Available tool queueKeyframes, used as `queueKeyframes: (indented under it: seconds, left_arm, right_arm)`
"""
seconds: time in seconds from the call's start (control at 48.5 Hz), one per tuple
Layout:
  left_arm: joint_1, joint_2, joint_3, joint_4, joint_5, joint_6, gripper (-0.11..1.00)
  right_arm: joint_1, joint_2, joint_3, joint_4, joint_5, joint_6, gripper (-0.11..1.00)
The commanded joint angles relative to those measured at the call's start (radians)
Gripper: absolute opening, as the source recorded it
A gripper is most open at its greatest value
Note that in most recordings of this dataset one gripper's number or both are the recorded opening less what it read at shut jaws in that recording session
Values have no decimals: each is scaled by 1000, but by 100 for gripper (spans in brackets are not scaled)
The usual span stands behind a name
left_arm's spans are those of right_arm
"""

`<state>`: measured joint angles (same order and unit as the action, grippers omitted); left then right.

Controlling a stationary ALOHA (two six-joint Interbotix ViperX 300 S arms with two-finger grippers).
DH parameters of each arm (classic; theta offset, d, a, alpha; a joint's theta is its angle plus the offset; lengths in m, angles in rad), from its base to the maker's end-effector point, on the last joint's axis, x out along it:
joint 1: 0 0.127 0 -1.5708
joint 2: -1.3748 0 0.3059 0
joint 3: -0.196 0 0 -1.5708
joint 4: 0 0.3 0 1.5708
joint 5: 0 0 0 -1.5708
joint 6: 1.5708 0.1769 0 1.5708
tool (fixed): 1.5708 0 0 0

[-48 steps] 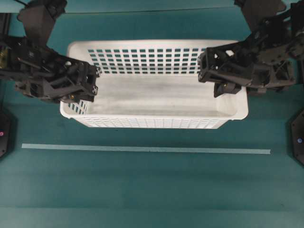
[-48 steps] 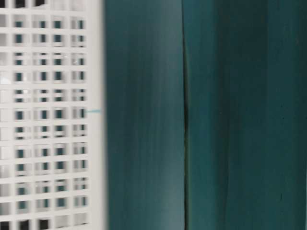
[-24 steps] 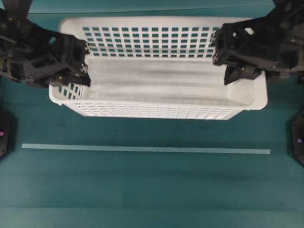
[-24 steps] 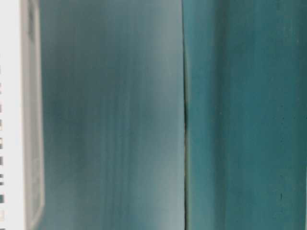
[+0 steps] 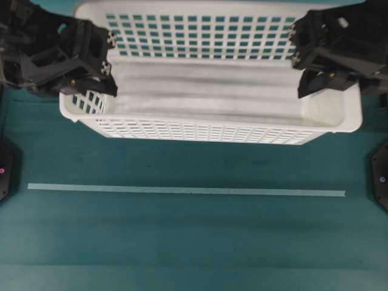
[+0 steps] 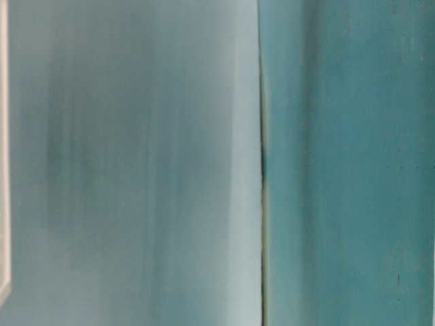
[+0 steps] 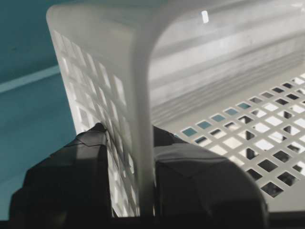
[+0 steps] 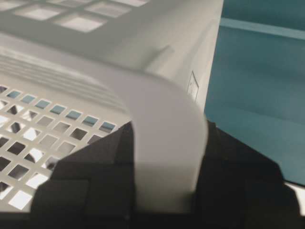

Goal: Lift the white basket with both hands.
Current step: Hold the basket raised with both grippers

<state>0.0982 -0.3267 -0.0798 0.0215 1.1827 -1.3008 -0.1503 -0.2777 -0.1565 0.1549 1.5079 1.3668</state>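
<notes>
The white basket (image 5: 206, 91) hangs level above the teal table, held at its two short ends. My left gripper (image 5: 94, 66) is shut on the left end wall. In the left wrist view the perforated wall (image 7: 138, 95) runs between the two black fingers (image 7: 71, 176), one outside and one inside. My right gripper (image 5: 318, 63) is shut on the right end. In the right wrist view the rolled rim (image 8: 167, 119) fills the gap between its fingers (image 8: 90, 186). At table level only a thin white sliver of the basket (image 6: 3, 170) shows at the far left.
A pale tape line (image 5: 182, 190) crosses the teal table in front of the basket. Black arm bases sit at the left edge (image 5: 5, 170) and the right edge (image 5: 381, 182). A dark seam (image 6: 262, 170) runs down the table-level view.
Both grippers have risen with the basket. It looks larger and sits further up in the overhead view, and it has almost left the table-level view.
</notes>
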Motion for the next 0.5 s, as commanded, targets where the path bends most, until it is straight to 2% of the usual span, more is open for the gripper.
queueKeyframes:
  seconds: [0.0,0.206,0.474]
  left_arm:
    - [-5,14,-115,2,-17,86,9]
    - [-6,26,-184,5,18,94,9]
    - [-9,41,-192,5,31,92,9]
  right_arm:
    - [54,26,-32,15,-21,-21,18]
    - [51,23,-81,12,-18,-23,18]
    - [51,32,-75,14,-21,-32,18]
